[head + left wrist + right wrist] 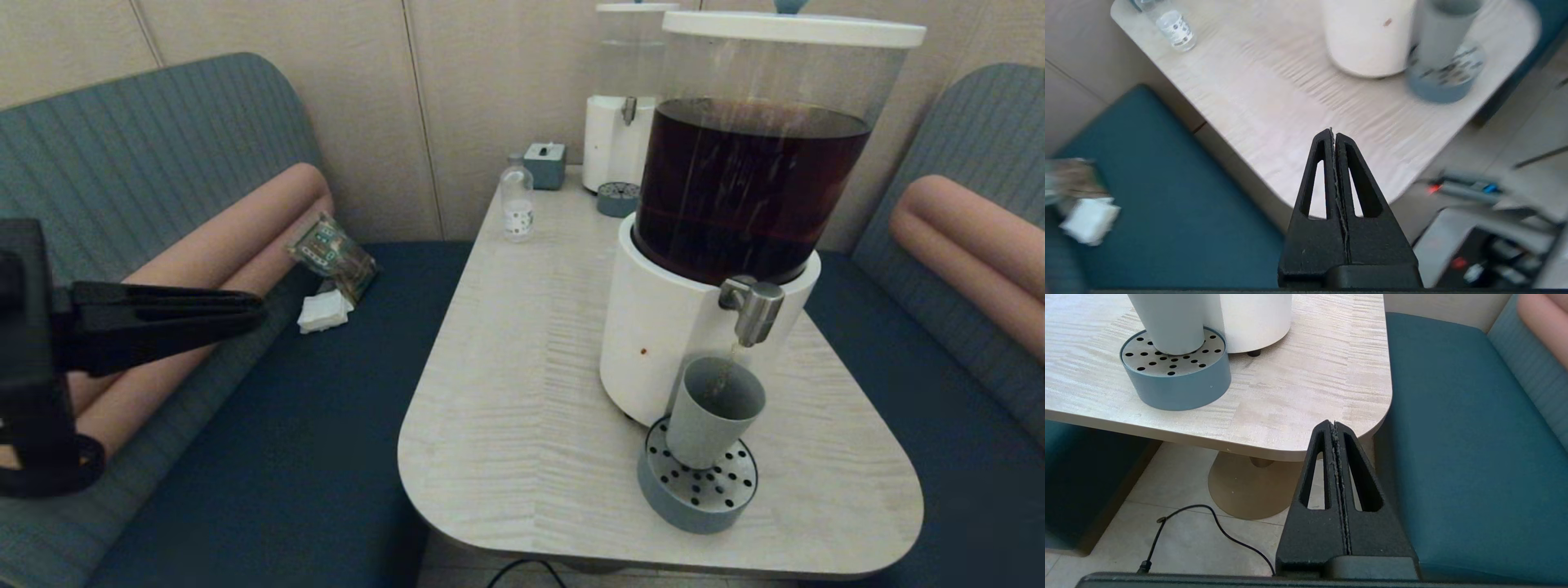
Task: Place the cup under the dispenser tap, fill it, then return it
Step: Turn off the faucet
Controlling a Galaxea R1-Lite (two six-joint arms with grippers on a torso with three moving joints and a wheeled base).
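Fingers clenched on nothing on both my arms: my left fingers [1334,134] hang over the sofa seat [269,457] well apart from the cup [712,412], and my right fingers [1334,425] sit off the bench [1306,396] corner, hidden from the head view. That cup stands upright on the drip tray [698,490] directly under the dispenser tap [753,309], a thin brown stream falling into it, though how full it is I cannot make out. Behind it, the dispenser [735,204] is cut off at its lid.
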